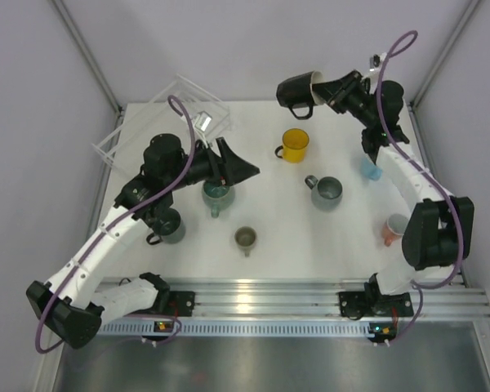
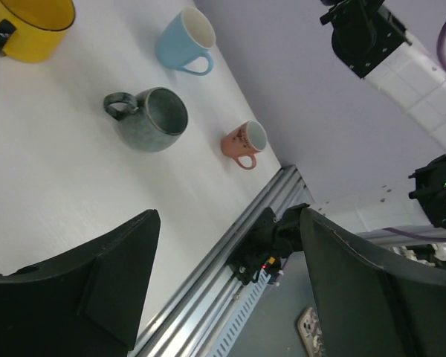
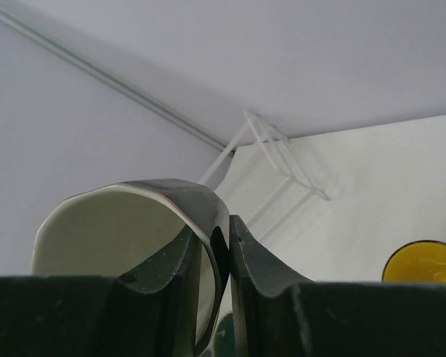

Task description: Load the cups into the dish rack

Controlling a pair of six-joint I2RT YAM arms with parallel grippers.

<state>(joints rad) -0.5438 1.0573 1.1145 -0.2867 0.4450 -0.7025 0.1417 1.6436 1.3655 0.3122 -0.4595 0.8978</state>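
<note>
Grip: right tool (image 3: 221,245) narrow, jaws pinched on the wall of the black cup (image 3: 134,223), one finger inside the pale bowl and one outside. Cup hangs clear of the tabletop (image 1: 310,255), lying on its side with its mouth toward the tool. Dish rack (image 1: 170,110) sits ahead of this tool, past the cup, in the far corner by the wall posts; I see no cup in it. Yellow cup (image 1: 295,144) stands below the tool.

Left tool (image 1: 238,168) wide, holding nothing, hovering high above the tabletop. The rack lies behind it, near its wrist.

Risk, my judgement: the hold is on a thin rim only, so the cup may pivot or slip if the wrist turns fast. The rack is clear and light, and a knock on its bars could shove it. The left arm sits close beside the rack, so both arms could crowd there.

Room: air between held cup and rack looks open. Walls stand close beyond the rack.
</note>
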